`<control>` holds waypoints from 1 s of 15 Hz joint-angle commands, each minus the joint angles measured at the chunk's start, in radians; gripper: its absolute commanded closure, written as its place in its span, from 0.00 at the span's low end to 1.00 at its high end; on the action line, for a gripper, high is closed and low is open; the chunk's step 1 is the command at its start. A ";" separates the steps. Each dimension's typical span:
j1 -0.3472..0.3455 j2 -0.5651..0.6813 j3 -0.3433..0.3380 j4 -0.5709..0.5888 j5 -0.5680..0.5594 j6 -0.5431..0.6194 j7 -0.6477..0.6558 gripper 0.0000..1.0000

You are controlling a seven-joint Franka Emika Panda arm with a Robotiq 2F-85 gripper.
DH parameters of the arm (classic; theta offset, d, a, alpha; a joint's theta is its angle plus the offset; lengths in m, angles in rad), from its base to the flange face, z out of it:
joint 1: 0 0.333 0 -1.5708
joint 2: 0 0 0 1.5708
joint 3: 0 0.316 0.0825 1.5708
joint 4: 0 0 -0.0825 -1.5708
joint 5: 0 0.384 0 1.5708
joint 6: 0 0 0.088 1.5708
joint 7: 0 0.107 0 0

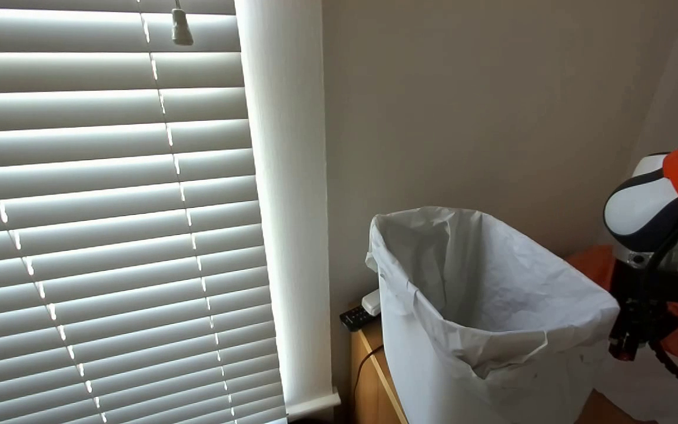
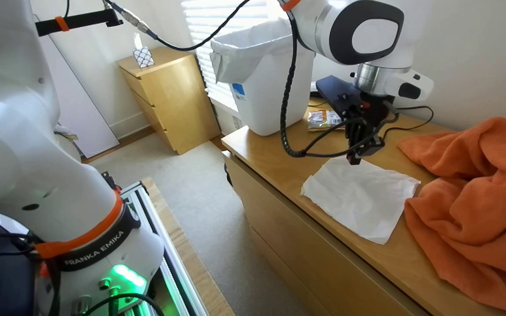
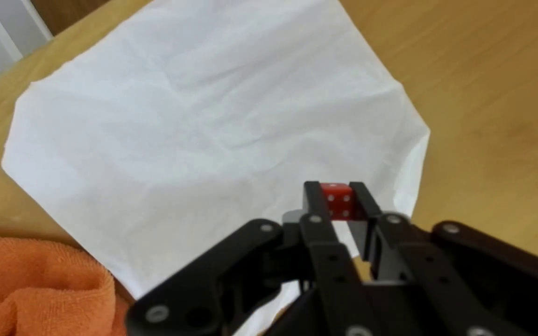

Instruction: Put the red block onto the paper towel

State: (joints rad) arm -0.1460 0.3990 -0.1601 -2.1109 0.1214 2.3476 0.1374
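Observation:
The red block (image 3: 340, 201) is a small red die with white dots. My gripper (image 3: 336, 200) is shut on it, with one black fingertip against each side. The white paper towel (image 3: 194, 121) lies spread flat on the wooden dresser top, slightly wrinkled. In an exterior view the gripper (image 2: 357, 159) points down over the far edge of the paper towel (image 2: 358, 202). The block appears held above the towel; the exact height is hard to tell. In an exterior view the gripper (image 1: 630, 347) shows at the right, partly behind the bin, with a bit of red at its tip.
An orange cloth (image 2: 481, 197) lies bunched beside the towel. A tall white lined bin (image 2: 270, 83) stands at the dresser's end. A snack packet (image 2: 323, 120) and a black cable (image 2: 411, 127) lie behind the gripper. The dresser's front edge (image 2: 305, 215) runs close to the towel.

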 commanded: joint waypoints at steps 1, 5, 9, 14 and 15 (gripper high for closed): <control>-0.011 0.007 -0.002 -0.032 -0.016 -0.010 -0.019 0.96; -0.013 0.020 -0.016 -0.055 -0.039 -0.004 -0.022 0.96; -0.021 0.014 -0.043 -0.081 -0.068 0.012 -0.013 0.96; -0.032 0.018 -0.059 -0.085 -0.082 0.020 -0.009 0.57; -0.035 0.019 -0.056 -0.082 -0.078 0.020 -0.014 0.56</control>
State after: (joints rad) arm -0.1698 0.4269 -0.2197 -2.1748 0.0514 2.3477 0.1311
